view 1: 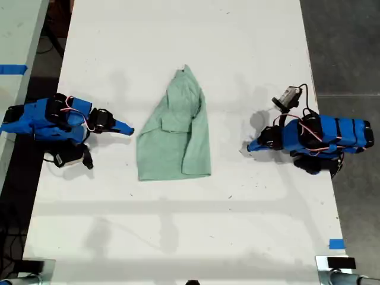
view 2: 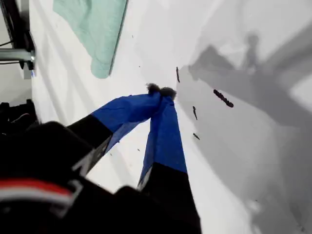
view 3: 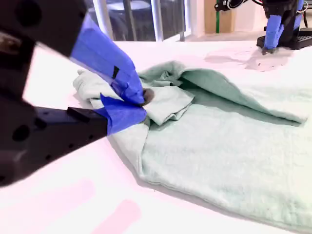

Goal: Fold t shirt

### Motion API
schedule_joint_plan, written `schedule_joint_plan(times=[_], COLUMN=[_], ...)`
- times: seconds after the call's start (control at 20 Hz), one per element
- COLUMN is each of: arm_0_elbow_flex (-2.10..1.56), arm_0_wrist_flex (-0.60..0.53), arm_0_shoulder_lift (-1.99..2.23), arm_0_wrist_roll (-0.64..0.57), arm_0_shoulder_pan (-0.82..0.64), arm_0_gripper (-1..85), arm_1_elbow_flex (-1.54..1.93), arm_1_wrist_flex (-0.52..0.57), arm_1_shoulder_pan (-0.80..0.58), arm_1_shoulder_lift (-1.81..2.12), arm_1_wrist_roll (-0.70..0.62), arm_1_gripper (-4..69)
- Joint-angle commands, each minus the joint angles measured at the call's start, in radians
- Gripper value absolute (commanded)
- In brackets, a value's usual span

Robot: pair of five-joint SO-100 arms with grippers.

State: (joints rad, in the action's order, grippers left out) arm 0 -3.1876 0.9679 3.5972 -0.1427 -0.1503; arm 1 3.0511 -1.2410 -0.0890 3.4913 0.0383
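The t shirt [view 1: 175,139] lies on the white table [view 1: 178,237] between the two arms, its narrow end toward the exterior view's top and its wide straight hem toward that view's bottom. It is already partly gathered: one side lies doubled over the body, and a bunched layer sits near the middle. We judge the fold to be under way but not finished, with neither arm holding cloth. My first gripper [view 1: 252,145], on the exterior view's right, rests low over bare table, apart from the shirt, with its jaws pressed together on nothing. My second gripper [view 1: 127,129], on the exterior view's left, sits just beside the near edge of the shirt. Its wrist view shows the tips [view 3: 141,100] meeting in front of the bunched layer, with no fabric visibly between them. The next move calls for spreading one claw, lowering it onto a free edge, pinching through all layers there, and carrying that edge across. The loose overlap may slide if the pinch takes the top layer only.
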Motion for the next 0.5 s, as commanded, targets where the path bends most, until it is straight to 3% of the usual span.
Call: schedule_joint_plan(times=[0.0,0.45], arm_0_elbow_flex=[0.000,-0.002], arm_0_wrist_flex=[-0.002,-0.008], arm_0_shoulder_lift=[0.006,0.006], arm_0_wrist_roll=[0.023,0.023], arm_0_shoulder_pan=[0.002,-0.002], arm_0_gripper=[-0.1,-0.1], arm_1_elbow_flex=[0.041,0.037], arm_1_wrist_flex=[0.012,0.020], arm_1_shoulder_pan=[0.012,0.032], arm_1_shoulder_lift=[0.014,0.014], arm_1_wrist_roll=[-0.031,-0.064], arm_1_gripper=[-2.8,-2.8])
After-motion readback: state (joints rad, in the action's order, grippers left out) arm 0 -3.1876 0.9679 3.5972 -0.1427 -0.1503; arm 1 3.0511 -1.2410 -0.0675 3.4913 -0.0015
